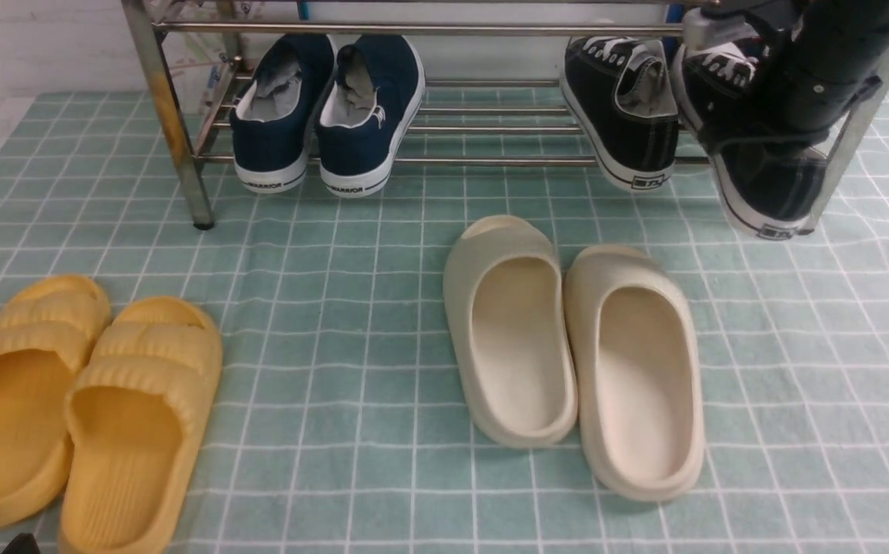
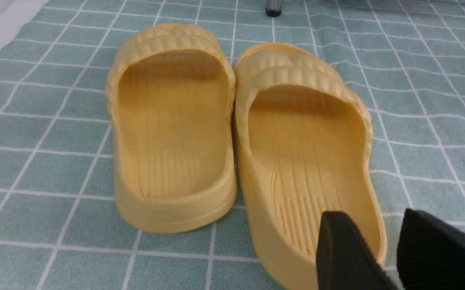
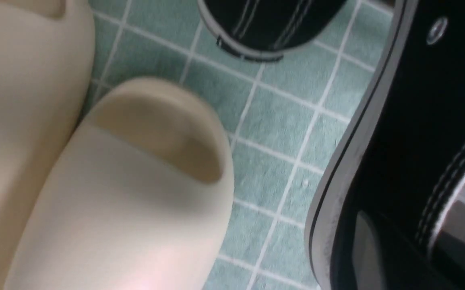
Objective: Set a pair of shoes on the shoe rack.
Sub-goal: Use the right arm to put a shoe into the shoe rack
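The steel-tube shoe rack (image 1: 444, 29) stands at the back of the checked cloth. One black canvas sneaker (image 1: 629, 131) rests on its lower bars, heel toward me; its heel also shows in the right wrist view (image 3: 268, 24). My right gripper (image 1: 767, 135) is shut on the side wall of the second black sneaker (image 1: 767, 192) at the rack's right end, with the heel hanging out past the front bar. In the right wrist view this sneaker (image 3: 417, 121) is at the right side. My left gripper (image 2: 377, 225) is open and empty, over the heel of a yellow slide.
Two navy slip-ons (image 1: 329, 108) sit on the rack's left half. Two cream slides (image 1: 509, 331) lie mid-cloth, in front of the sneakers, and show in the right wrist view (image 3: 135, 201). Two yellow slides (image 1: 21, 385) lie front left and show in the left wrist view (image 2: 172, 133).
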